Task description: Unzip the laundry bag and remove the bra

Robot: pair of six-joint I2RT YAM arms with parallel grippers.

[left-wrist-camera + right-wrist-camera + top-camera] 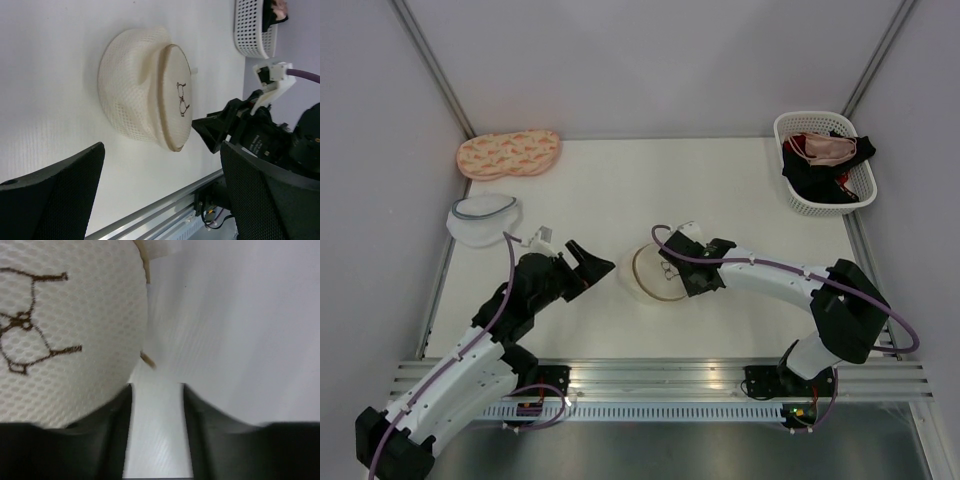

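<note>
Soft, light laundry bag (658, 272) at centre of the surface (610, 185), likely to crumple; best pinched at the zip rim (162, 65). Left hand (592, 258) spread wide left of it, right hand (156, 387) part-open at its right edge, neither gripping

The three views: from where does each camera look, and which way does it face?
Top external: above and behind the arms, looking down on the table; both arms show, bases at the bottom, left gripper and right gripper flanking the bag.
Left wrist: low, looking across the table at the bag's side; its own fingers at the bottom.
Right wrist: very near the bag's flat face; its own fingers at the bottom.
Shared: top and left wrist both show bag, right gripper and basket.
</note>
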